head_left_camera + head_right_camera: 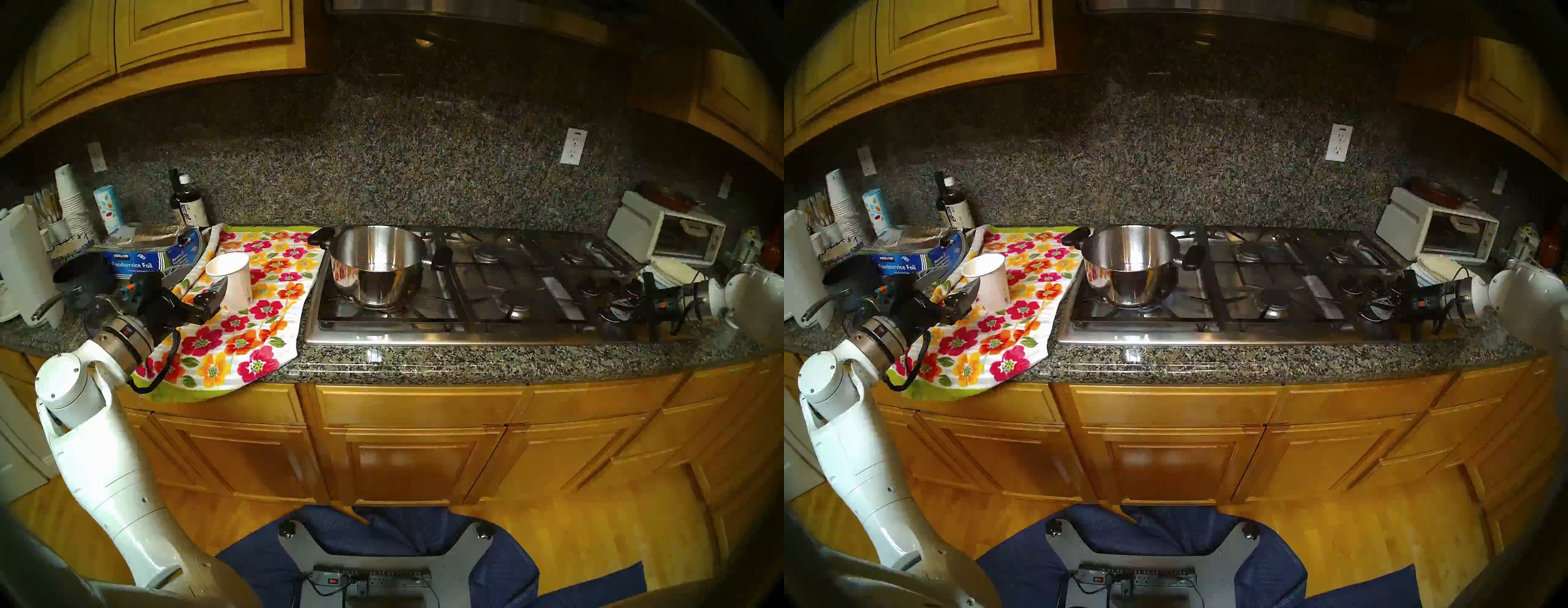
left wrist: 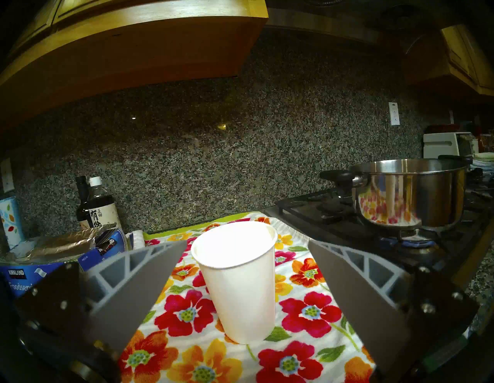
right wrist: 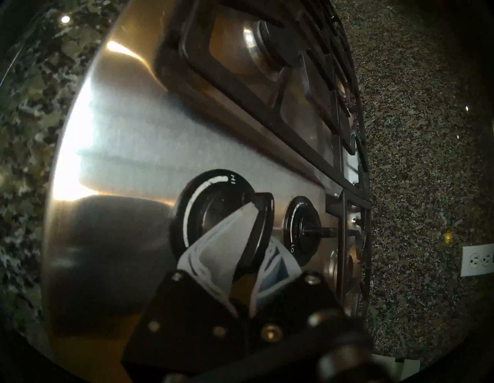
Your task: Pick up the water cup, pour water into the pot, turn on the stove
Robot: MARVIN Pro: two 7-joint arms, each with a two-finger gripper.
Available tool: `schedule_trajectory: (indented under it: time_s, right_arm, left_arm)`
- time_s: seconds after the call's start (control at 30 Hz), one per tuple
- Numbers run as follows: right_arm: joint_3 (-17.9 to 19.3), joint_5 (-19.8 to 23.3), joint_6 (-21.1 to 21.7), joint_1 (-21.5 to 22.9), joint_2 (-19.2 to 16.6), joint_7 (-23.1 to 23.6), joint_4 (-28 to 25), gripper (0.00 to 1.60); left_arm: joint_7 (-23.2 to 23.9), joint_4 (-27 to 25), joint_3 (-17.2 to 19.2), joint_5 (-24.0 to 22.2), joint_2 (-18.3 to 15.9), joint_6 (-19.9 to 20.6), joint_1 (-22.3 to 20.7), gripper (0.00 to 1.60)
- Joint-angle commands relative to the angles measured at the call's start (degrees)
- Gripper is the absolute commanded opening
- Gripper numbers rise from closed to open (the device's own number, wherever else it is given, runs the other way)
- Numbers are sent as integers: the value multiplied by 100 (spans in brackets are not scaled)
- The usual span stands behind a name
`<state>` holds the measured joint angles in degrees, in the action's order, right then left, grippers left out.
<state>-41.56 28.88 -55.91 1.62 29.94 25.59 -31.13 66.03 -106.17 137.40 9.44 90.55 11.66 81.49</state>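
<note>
Water cup (image 2: pixel 238 280) is standing upright on the floral towel (image 2: pixel 307 315), centre of the left wrist view, sitting between the spread fingers of the left gripper (image 2: pixel 242 270) with a clear gap on each side. Pot (image 1: pixel 375 265) is sitting on the left front burner of the stove (image 1: pixel 530 335), centre of the head view; a blue flame (image 2: pixel 411 242) is showing beneath it. Right gripper (image 3: pixel 256 214) is clamping a black knob (image 3: pixel 219 211) at the stove's right end, lower centre of the right wrist view.
</note>
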Motion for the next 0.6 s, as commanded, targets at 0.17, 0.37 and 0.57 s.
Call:
schedule_trajectory:
  time_s: [0.17,0.37,0.57]
  right_arm:
    - [224,-355,91,61,191,-206,77,0]
    - [341,-317,91,359,33,85,-2,0]
    - [438,-316,91,719,-125,533,-38,0]
  left_arm:
    - [12,-148,-4,-108,-23,6,-149,160]
    - [11,-146,-5,-105,-24,4,-148,160]
    - [8,-143,-8,-97,-27,0,-145,160]
